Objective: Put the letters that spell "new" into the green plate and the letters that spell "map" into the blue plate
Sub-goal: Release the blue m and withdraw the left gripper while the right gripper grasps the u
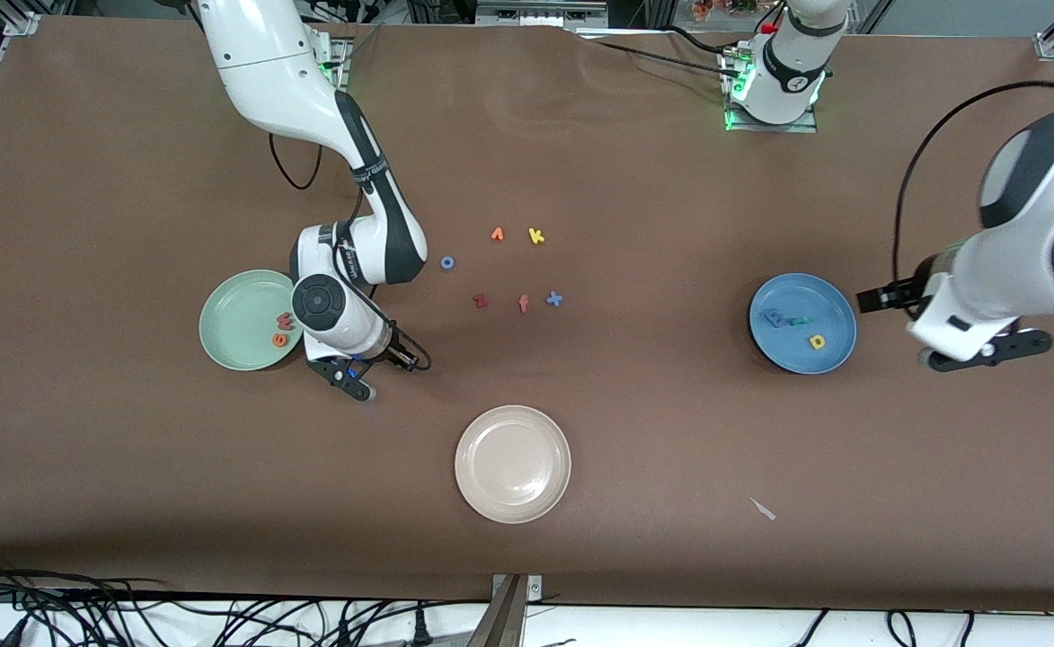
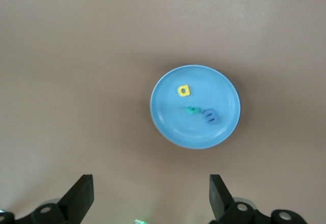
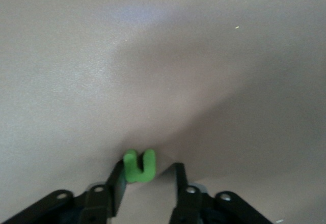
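Front view: green plate (image 1: 239, 346) holds the w (image 1: 285, 320) and e (image 1: 281, 340); blue plate (image 1: 802, 323) holds the a (image 1: 817, 341), p (image 1: 800, 319) and m (image 1: 774, 315); "map" looks done, "new" lacks only the n; right gripper (image 1: 358, 377) low at the table just beside the green plate; left gripper (image 1: 985, 352) moves away from the blue plate, high above the table.
Left wrist view: fingers (image 2: 81, 196) spread wide, holding nothing; blue plate under the camera.
Right wrist view: fingers (image 3: 114, 186) narrowed around the n (image 3: 138, 166), which rests against one finger; a gap shows at the other, so the grasp seems unfinished; the n must yet go into the green plate.
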`<state>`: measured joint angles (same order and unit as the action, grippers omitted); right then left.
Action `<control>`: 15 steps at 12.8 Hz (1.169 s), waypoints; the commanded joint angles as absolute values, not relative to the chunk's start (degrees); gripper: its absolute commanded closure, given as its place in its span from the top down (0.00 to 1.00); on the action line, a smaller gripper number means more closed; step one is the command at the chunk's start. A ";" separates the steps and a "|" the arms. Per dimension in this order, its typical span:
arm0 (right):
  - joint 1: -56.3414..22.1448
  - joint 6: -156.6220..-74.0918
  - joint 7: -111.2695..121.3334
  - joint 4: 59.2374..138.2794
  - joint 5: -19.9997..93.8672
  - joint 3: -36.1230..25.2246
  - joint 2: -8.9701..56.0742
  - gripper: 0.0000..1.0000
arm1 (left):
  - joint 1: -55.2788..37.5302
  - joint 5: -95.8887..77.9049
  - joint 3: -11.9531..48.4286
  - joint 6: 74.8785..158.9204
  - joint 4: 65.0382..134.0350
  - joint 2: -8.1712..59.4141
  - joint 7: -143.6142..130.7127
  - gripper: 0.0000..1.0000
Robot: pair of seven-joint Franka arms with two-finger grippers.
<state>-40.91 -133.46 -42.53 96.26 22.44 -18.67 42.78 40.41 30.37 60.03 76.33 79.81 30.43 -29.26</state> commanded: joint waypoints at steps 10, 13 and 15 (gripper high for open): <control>-40.25 -116.12 -31.24 91.65 18.90 -22.84 39.66 0.00 | 27.54 18.67 42.51 71.89 62.06 29.98 -12.84 1.00; -40.43 -117.85 -23.75 100.16 17.76 -24.60 32.72 0.00 | 17.52 10.74 26.77 72.59 62.05 26.38 -11.16 1.00; -40.43 -122.84 -19.71 107.98 13.46 -24.78 27.62 0.00 | 13.11 6.44 19.72 73.73 62.75 24.53 -10.81 1.00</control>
